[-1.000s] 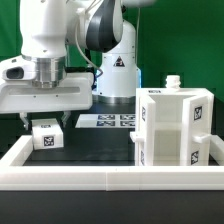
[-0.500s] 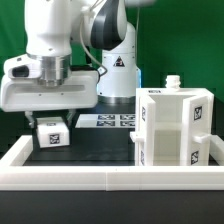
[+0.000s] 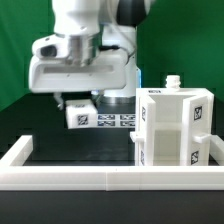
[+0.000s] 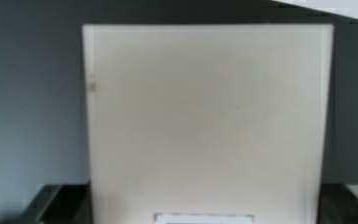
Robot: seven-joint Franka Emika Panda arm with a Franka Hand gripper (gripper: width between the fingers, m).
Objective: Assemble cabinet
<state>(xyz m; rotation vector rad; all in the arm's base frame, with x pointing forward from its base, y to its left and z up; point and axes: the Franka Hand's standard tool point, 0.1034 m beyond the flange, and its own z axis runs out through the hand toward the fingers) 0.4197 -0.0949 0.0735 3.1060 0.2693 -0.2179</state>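
The white box-like cabinet body [image 3: 172, 128] stands on the dark table at the exterior view's right, with black-and-white tags on its faces. My gripper [image 3: 78, 108] is shut on a small white tagged cabinet panel piece [image 3: 79, 116] and holds it in the air, left of the body and above the table. In the wrist view the held white panel [image 4: 202, 110] fills most of the picture, with a dark finger [image 4: 60, 200] showing at each side of it.
A low white border frame [image 3: 110, 178] runs along the front and sides of the table. The marker board [image 3: 115, 121] lies flat behind the held piece. A small white knob [image 3: 172, 82] stands on the body's top.
My gripper has lifted the small tagged piece off the table and carried it up and toward the exterior view's right, nearer the cabinet body.
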